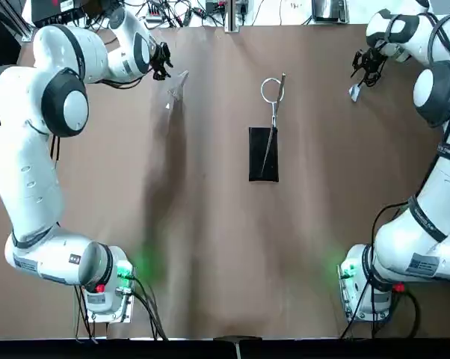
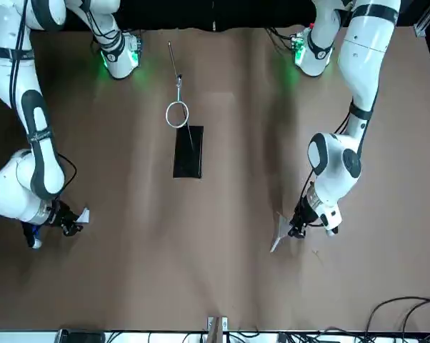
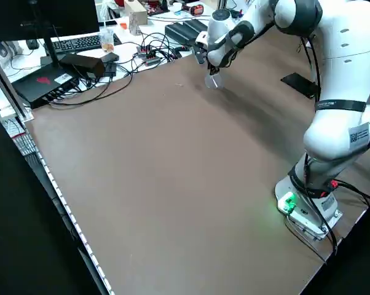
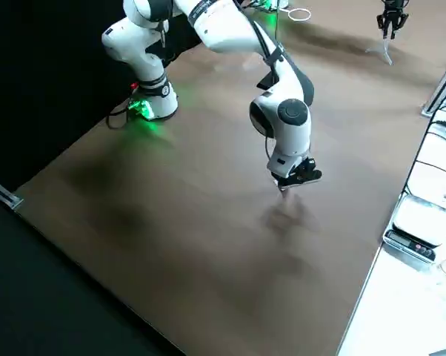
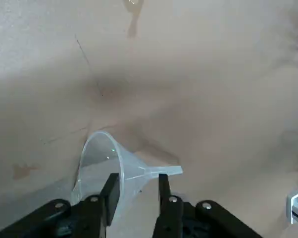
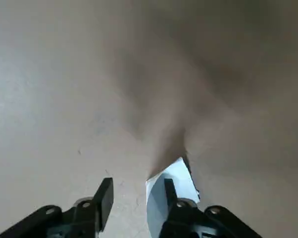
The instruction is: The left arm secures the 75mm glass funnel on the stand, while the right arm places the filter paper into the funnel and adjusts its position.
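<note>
Black and parted, the fingers of the left hand (image 5: 138,175) hold the clear glass funnel (image 5: 129,171), and a lopsided close could tip or skid it (whether they touch it, I cannot tell). Also spread, the right hand (image 6: 139,180) has the white filter paper (image 6: 182,179) at one finger only, so it may slip or crumple; farther out, the slender ring stand (image 1: 263,161) between the arms could topple if the funnel knocks its ring.
</note>
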You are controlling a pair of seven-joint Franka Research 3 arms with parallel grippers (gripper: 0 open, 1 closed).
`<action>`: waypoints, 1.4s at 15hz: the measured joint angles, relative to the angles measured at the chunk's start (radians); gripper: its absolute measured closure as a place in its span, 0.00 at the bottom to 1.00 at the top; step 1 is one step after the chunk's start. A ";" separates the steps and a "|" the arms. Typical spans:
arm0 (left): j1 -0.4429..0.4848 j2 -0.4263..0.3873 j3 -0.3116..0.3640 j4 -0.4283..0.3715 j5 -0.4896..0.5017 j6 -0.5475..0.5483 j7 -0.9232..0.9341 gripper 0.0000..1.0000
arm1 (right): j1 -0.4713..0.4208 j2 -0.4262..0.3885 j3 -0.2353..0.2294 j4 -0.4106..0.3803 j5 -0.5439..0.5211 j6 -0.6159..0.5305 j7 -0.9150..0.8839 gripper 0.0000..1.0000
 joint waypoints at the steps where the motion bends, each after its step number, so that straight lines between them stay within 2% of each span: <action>1: 0.000 0.002 0.000 0.000 0.000 0.000 0.000 0.60 | 0.000 0.004 0.000 0.000 0.000 0.000 0.000 0.54; 6: 0.000 0.008 0.000 0.000 0.000 0.000 0.000 0.63 | 0.000 0.015 0.000 0.000 0.001 0.001 0.000 0.59; 7: 0.000 0.008 0.000 0.000 0.000 0.000 0.000 0.67 | 0.000 0.018 0.000 0.000 0.001 0.001 0.000 0.60; 8: 0.000 0.008 0.000 0.000 0.000 0.000 0.000 0.76 | 0.000 0.019 0.000 0.000 0.001 0.001 0.000 0.62; 9: 0.000 0.008 0.000 0.002 0.000 0.000 0.000 0.78 | 0.000 0.020 0.000 0.000 0.001 0.001 0.000 0.62; 10: 0.000 0.008 0.000 0.003 0.000 0.000 0.000 0.78 | 0.000 0.021 0.000 0.000 0.001 0.001 0.000 0.67; 11: 0.000 0.008 0.000 0.005 0.000 0.000 0.000 0.81 | 0.000 0.021 0.000 0.000 0.001 0.001 0.000 0.67; 12: 0.000 0.008 0.000 0.006 0.000 0.000 0.000 0.81 | 0.000 0.021 0.000 0.000 0.001 0.000 0.000 0.72; 13: -0.001 0.008 0.000 0.007 0.000 0.000 0.000 0.87 | 0.000 0.021 0.000 0.000 0.001 -0.001 0.000 0.82; 15: -0.001 0.008 0.000 0.009 0.000 0.000 0.000 0.90 | 0.000 0.021 0.000 0.000 0.001 -0.002 0.000 0.86; 16: -0.001 0.008 0.000 0.011 0.000 0.002 0.000 0.97 | 0.000 0.021 0.000 0.000 0.001 -0.002 0.000 0.96; 17: -0.001 0.008 0.000 0.016 0.000 0.004 0.000 0.97 | 0.000 0.021 0.000 0.000 0.001 -0.006 0.000 0.99; 21: -0.001 0.008 0.000 0.031 0.000 0.004 0.000 0.97 | 0.001 0.020 0.003 0.004 0.001 -0.014 -0.003 0.99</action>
